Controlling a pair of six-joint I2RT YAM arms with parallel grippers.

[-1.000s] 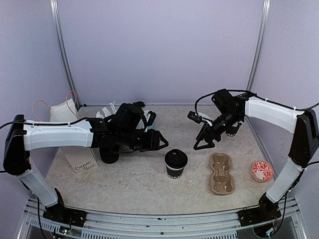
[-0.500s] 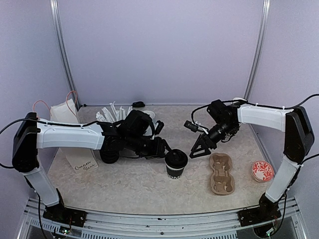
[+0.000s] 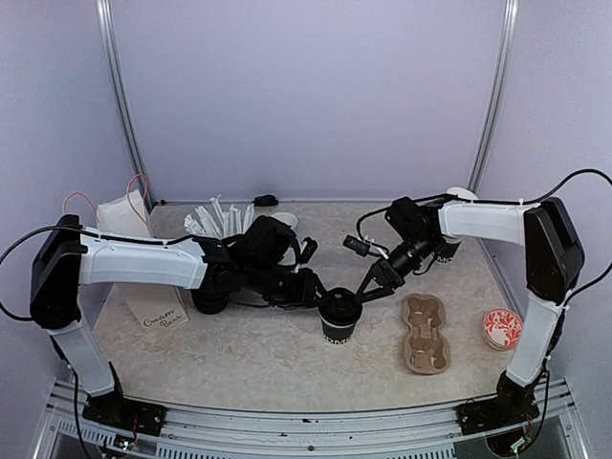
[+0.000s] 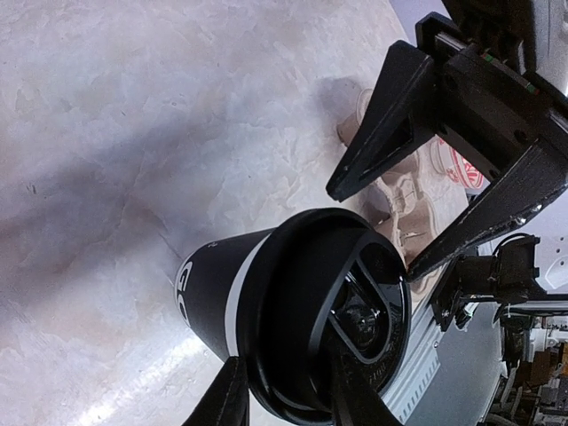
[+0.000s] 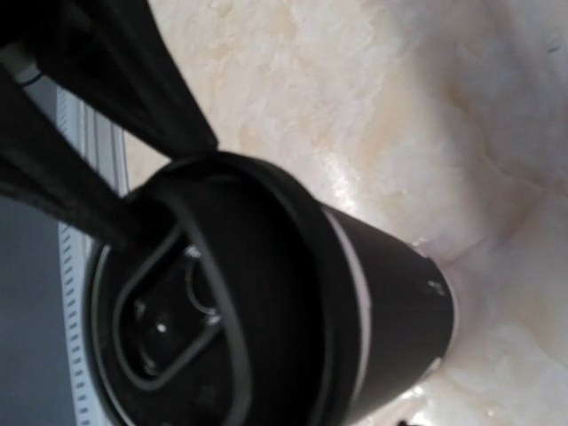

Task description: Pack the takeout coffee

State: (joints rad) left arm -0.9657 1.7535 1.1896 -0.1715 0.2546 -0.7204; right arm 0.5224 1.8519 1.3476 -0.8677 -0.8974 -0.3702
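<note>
The lidded coffee cup [image 3: 337, 325] stood upright mid-tabletop [image 3: 258, 359], with the pulp carrier [image 3: 424, 335] at its 3 o'clock. The left hand [image 3: 323, 294] straddled the rim of the lid [image 3: 338, 304] from 10 o'clock — clamped or not, I could not tell — and the right hand [image 3: 366, 292], fingers apart, sat at 2 o'clock. Two hands on one light cup risked tipping it, or popping the lid if they pulled unevenly.

White card [image 3: 161, 316] handwritten "Cream", second word unclear, black cup [image 3: 335, 331] lettering illegible
</note>
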